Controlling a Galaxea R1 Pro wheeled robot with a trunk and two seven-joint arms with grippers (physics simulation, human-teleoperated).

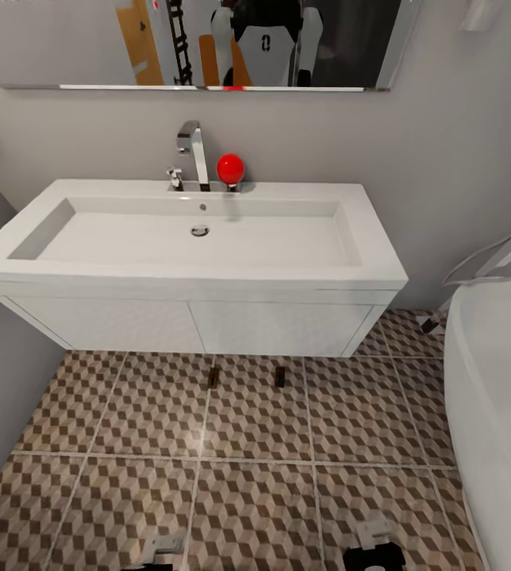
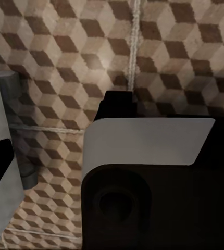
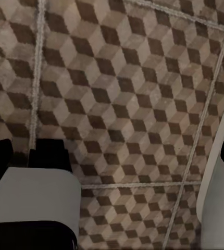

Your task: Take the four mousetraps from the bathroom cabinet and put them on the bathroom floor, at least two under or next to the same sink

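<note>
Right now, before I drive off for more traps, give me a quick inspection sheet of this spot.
Surface: bathroom floor, cube-pattern tiles, pale grout.
Job's things: two mousetraps on the floor at the front edge of the sink, apart from each other.
Clutter: red ball beside the faucet.
Grippers: left gripper and right gripper low over the tiles; state unclear.
Cables: nothing seen.
Surroundings: bathtub at right, mirror above.

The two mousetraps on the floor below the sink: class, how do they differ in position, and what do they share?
The left mousetrap lies on a grout line; the right mousetrap lies inside a tile. The left one sits under the sink's middle, the right one nearer the bathtub. Both are small, dark, on the same floor.
</note>
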